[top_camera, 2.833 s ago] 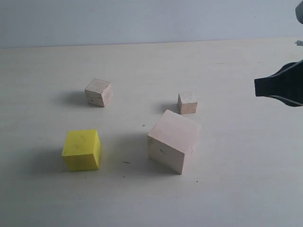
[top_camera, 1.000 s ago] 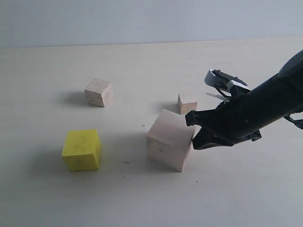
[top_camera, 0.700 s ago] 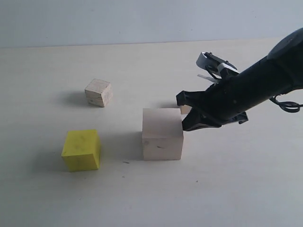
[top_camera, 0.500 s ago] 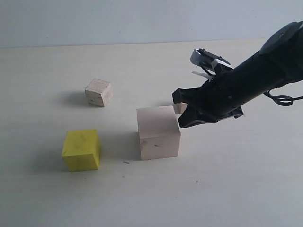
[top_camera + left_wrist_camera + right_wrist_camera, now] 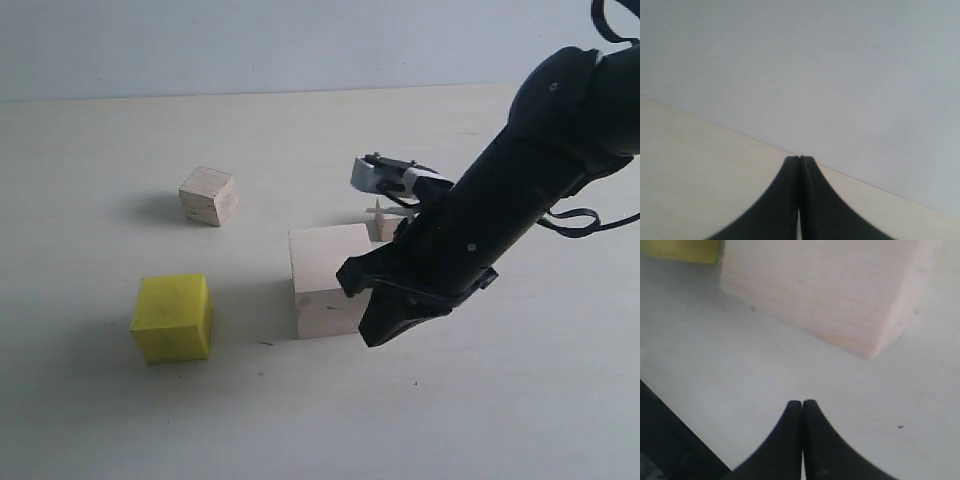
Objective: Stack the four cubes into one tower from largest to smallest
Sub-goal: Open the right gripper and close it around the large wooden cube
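The large pale wood cube (image 5: 328,278) (image 5: 830,290) stands square on the table near the middle. My right gripper (image 5: 372,330) (image 5: 802,403) is shut and empty, hanging just off that cube's near right side without touching it. The yellow cube (image 5: 174,316) sits to the left; one of its edges shows in the right wrist view (image 5: 685,251). The grainy wood cube (image 5: 209,195) is farther back on the left. The tiny pale wood cube (image 5: 381,224) peeks out behind my right arm, mostly hidden. My left gripper (image 5: 799,158) is shut, facing the wall, outside the exterior view.
The pale table (image 5: 120,420) ends at a grey wall (image 5: 250,45) at the back. My right arm (image 5: 520,190) crosses the right half of the scene. A dark edge (image 5: 670,440) shows low in the right wrist view.
My right arm came in from the right, pushed the large cube leftward and turned it square, then swung down toward the cube's near right side. The other cubes stayed put.
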Available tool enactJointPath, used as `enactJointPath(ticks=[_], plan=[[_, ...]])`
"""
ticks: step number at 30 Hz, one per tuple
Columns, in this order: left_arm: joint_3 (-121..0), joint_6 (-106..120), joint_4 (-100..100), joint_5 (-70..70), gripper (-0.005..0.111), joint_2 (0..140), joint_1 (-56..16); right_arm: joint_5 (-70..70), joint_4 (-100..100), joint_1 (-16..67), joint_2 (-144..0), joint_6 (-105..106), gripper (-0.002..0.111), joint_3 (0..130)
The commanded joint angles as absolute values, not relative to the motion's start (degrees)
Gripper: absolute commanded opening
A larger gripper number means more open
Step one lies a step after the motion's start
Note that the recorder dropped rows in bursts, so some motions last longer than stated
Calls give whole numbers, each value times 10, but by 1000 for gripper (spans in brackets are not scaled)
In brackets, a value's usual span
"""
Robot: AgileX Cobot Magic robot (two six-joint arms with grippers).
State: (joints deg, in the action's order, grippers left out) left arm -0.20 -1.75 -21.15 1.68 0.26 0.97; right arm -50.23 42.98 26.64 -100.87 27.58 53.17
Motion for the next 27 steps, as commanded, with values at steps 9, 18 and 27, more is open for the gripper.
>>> enactJointPath(ticks=[9,18,27], plan=[[0,-19,-216,29,0,0,11,-524,267,293,-985,140,19,530],[0,-19,-216,46,0,0,11,-416,248,293,-987,155,68,530],[0,-19,-216,46,0,0,11,-381,372,293,-1044,259,69,531]])
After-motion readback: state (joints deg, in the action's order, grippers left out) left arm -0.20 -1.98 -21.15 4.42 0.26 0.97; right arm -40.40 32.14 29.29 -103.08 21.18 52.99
